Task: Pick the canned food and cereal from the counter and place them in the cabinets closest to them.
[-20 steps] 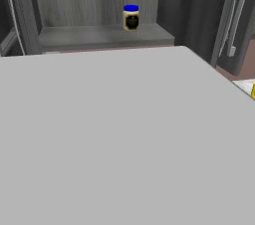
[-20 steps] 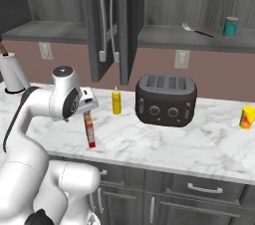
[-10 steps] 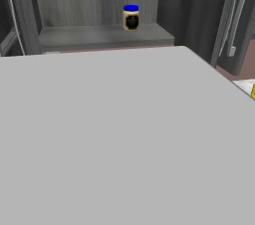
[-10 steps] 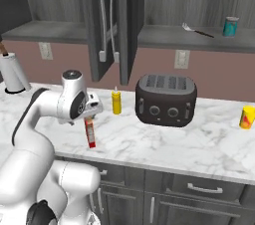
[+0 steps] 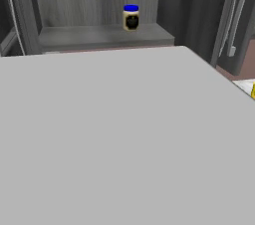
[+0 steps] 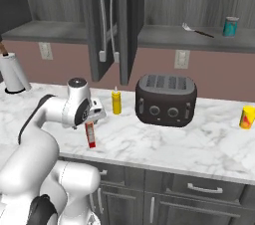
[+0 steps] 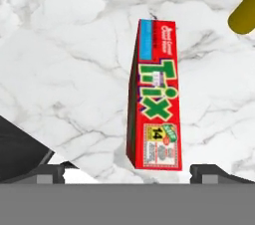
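The cereal, a thin red box with a colourful printed front, stands upright on the white marble counter near its front edge. My gripper hangs right above the cereal. In the hand view my gripper is open, its fingertips wide apart on either side of the box's near end, not touching it. The canned food, a yellow can, stands on the counter at far right.
A yellow squeeze bottle and a dark toaster stand behind the box. Open cabinet doors hang above them. A paper towel roll is at far left, a yellow item at far right. A blue-lidded jar sits on a shelf.
The arm has swung slightly right and the hand has come closer over the cereal box. The jaws stayed open and the box has not moved.
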Tool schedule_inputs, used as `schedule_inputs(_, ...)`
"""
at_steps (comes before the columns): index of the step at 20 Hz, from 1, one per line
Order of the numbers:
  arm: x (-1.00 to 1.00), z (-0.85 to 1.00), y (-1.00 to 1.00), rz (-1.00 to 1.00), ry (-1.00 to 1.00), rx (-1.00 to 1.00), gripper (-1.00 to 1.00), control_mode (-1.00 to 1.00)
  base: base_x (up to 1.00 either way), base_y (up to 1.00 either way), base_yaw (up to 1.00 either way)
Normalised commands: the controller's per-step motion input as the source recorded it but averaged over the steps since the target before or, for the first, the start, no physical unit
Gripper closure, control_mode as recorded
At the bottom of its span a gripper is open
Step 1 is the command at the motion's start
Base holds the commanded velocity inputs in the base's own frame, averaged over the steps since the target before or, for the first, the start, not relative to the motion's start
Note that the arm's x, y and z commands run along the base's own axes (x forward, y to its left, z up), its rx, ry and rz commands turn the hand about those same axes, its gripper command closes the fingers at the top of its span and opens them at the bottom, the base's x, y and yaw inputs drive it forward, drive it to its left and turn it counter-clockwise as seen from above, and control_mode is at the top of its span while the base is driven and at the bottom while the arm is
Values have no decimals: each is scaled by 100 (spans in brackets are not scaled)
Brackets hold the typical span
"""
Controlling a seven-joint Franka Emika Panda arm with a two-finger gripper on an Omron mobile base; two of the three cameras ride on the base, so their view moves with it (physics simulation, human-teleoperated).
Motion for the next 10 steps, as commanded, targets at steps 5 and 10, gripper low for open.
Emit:
schedule_inputs(5,11,-29,0,-2,-1,0,-100,-100,0,0,0)
schedule_inputs(10,15,-19,0,-2,-2,0,-100,-100,0,0,0)
